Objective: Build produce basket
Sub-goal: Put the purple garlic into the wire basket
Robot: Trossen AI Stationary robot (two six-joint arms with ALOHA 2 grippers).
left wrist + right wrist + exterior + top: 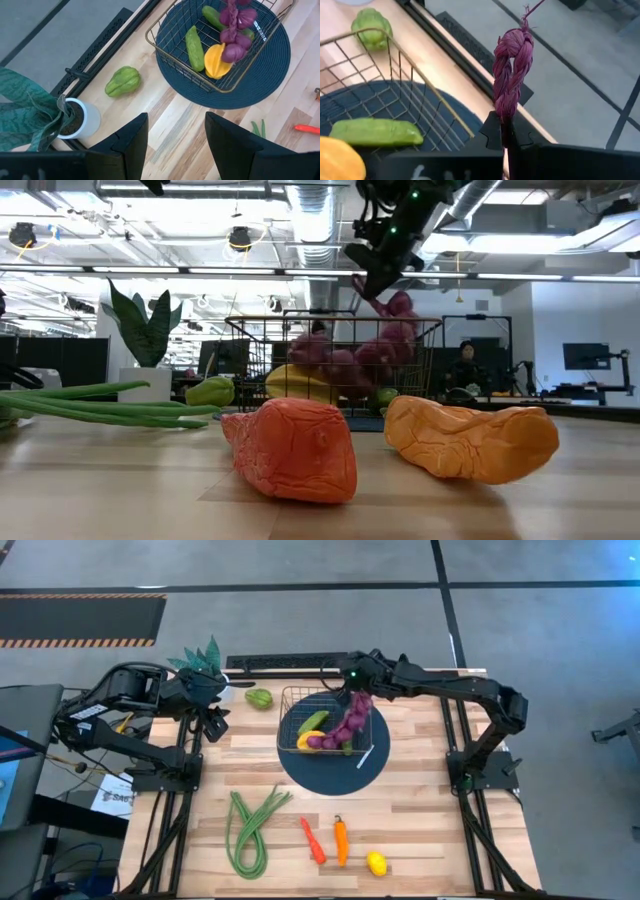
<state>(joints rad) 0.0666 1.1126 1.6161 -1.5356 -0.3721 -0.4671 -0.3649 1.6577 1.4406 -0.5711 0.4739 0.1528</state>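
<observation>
I am lowering the red onion string [350, 720], clamped in the right gripper [358, 692], into the basket [372, 735]; release next.

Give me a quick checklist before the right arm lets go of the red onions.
1. Right hand shut on the red onion string: ok.
2. Red onions hanging over the basket: ok.
3. Basket sits on the blue mat: ok.
4. Red onions' lower end resting inside the basket: cannot tell.
5. Left hand open, back by the potted plant, clear of the basket: ok.
</observation>
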